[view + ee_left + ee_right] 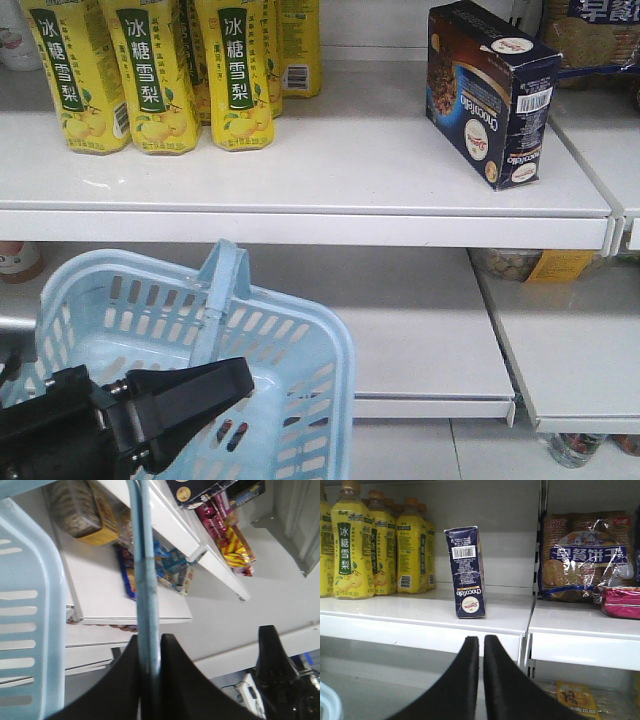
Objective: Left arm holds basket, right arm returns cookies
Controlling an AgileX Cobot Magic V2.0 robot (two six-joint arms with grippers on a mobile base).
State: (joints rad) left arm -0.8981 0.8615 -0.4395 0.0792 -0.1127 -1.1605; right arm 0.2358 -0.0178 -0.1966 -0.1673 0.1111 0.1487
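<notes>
The white shelf (300,170) runs across the front view, with a second shelf board (420,340) beneath it. Lower left in that view sits the pale blue basket (300,350), its hoop handle (222,290) standing up over the middle.

A row of yellow drink bottles (150,75) stands at the left of the upper shelf. To the right, well apart from them, the cookies (490,95) stand upright on the same shelf near its right end, with a barcode label on the narrow side. The right wrist view shows the same carton (466,570) on its end near the shelf's front edge, with bottles (350,555) to its left and a large bag of biscuits (585,555) on the neighbouring shelf to its right.

The left arm (60,430) reaches in from the lower left corner of the front view, over the basket. In the left wrist view the left gripper (149,680) has its two black fingers pressed against either side of the basket handle (145,580), so it is clamped on the handle with only the handle's thickness between them.

The right gripper (481,655) points at the shelf below the carton. Its fingers are nearly together, a thin slit between them, and nothing is in them. It is apart from the carton and touches nothing.
</notes>
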